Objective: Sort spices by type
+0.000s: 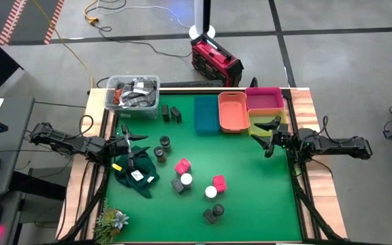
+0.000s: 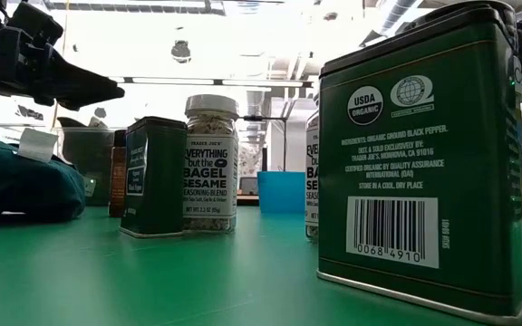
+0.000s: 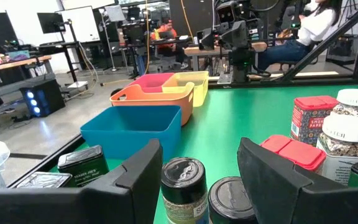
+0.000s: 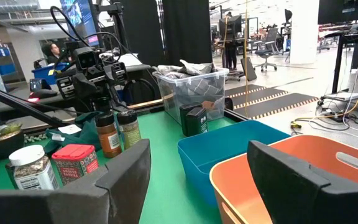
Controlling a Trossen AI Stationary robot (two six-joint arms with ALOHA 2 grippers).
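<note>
The spices stand upright and scattered on the green mat (image 1: 250, 197). Two dark tins (image 1: 171, 113) are at the far side and two dark round jars (image 1: 162, 147) near the left. In the middle and near part are red boxes (image 1: 182, 166), white-capped jars (image 1: 186, 180) and more dark jars (image 1: 214, 214). My left gripper (image 1: 132, 140) hovers open at the mat's left edge, pointing level toward the round jars (image 3: 182, 186) and touching nothing. My right gripper (image 1: 267, 136) hovers open at the right edge, beside the bins.
Blue (image 1: 206, 113), orange (image 1: 233, 111), pink (image 1: 264, 99) and yellow (image 1: 271, 121) bins line the far right. A clear tub of clutter (image 1: 133, 92) sits at the far left. A dark green cloth (image 1: 135, 173) lies under the left gripper, and a small plant (image 1: 112, 219) stands at the near left corner.
</note>
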